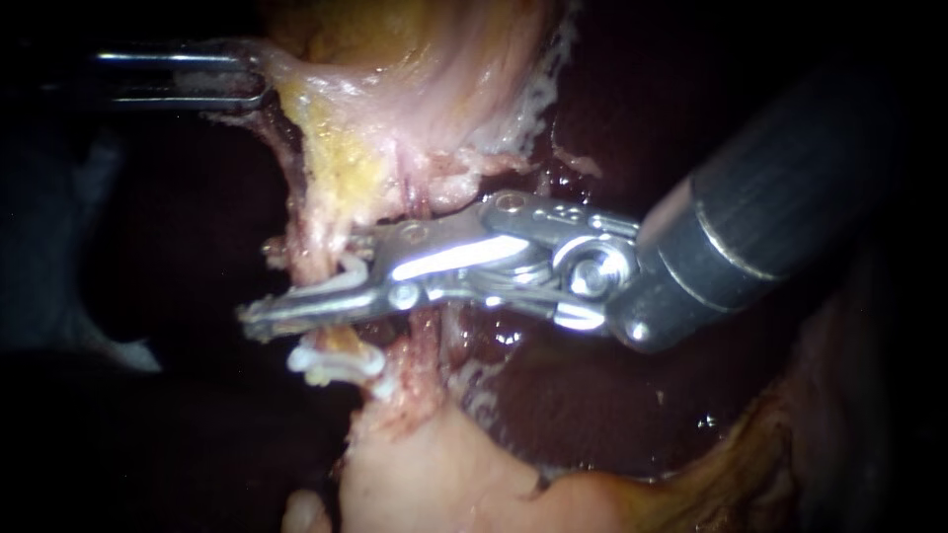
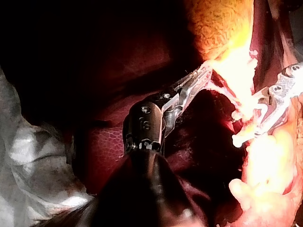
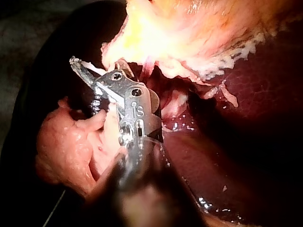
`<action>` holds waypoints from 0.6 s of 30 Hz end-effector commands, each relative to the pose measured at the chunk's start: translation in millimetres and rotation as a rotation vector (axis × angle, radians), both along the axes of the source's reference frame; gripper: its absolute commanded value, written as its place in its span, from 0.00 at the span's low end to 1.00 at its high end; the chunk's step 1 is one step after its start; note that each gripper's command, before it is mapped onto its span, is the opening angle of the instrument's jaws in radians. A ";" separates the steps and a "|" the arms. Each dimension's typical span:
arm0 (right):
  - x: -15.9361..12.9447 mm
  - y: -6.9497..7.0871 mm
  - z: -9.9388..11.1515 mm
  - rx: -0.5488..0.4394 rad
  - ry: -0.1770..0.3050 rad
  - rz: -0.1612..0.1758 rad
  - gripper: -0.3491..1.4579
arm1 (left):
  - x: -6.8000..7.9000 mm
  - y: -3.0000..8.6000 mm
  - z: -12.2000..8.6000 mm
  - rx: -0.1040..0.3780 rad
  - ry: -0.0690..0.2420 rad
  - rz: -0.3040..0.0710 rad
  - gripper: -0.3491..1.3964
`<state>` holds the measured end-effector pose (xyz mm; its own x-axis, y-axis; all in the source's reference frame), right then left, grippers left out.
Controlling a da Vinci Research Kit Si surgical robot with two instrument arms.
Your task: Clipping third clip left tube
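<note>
Far left first: my left instrument [image 1: 247,81] has its jaws clamped on the edge of the pale tissue fold [image 1: 296,89]. I judge it is drawing that fold up and out to the side, which would be what pulls the strands below it taut and leaves dark gaps on either side of them.

Moving in, the left tube [image 1: 308,222] runs down from the fold as a thin pinkish strand, well exposed. That's my target. Low on it a white clip [image 1: 336,360] sits closed across it, just beneath my working jaws.

Now the business end. My right instrument [image 1: 311,286] reaches across from the right, passing in front of the right tube [image 1: 420,192], and its jaws lie crosswise to the left tube, one on each side of it. They are only part-way closed, with a narrow gap between them. In that gap sits a fresh white clip [image 1: 351,266], and as best I can see both jaws bear on it. So the grip is on the clip, and the clip looks to be around the tube, just above the one already there. The crosswise approach makes sense, since it should set the clip square to the tube.

Further right, the wrist joint and dark shaft [image 1: 780,207] hang above the wet liver [image 1: 592,405].
</note>
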<state>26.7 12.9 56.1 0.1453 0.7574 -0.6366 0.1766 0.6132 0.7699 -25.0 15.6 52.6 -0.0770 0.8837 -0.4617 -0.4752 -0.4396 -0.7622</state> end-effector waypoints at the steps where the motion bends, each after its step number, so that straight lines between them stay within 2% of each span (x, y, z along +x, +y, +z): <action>1: 0.0 0.0 0.1 0.001 -0.007 0.007 0.33 | 0.0 0.0 0.0 0.000 0.000 0.000 0.00; 10: -0.1 0.3 0.4 0.059 -0.023 0.017 0.13 | -0.1 0.0 0.1 0.000 0.000 0.000 0.00; 14: -0.3 0.3 0.5 0.099 -0.037 0.027 0.00 | -0.1 0.0 0.1 -0.001 0.000 -0.001 0.00; 16: -0.4 0.4 0.5 0.151 -0.045 0.027 0.00 | -0.1 0.0 0.1 -0.001 0.000 -0.001 0.00; 18: -0.5 0.4 0.6 0.157 -0.046 0.027 0.00 | -0.1 0.0 0.1 -0.001 0.000 -0.001 0.00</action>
<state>26.3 13.3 56.6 0.1587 0.8515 -0.4997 0.1163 0.4865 0.8659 -25.1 15.6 52.7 -0.0770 0.8835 -0.4621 -0.4753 -0.4399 -0.7620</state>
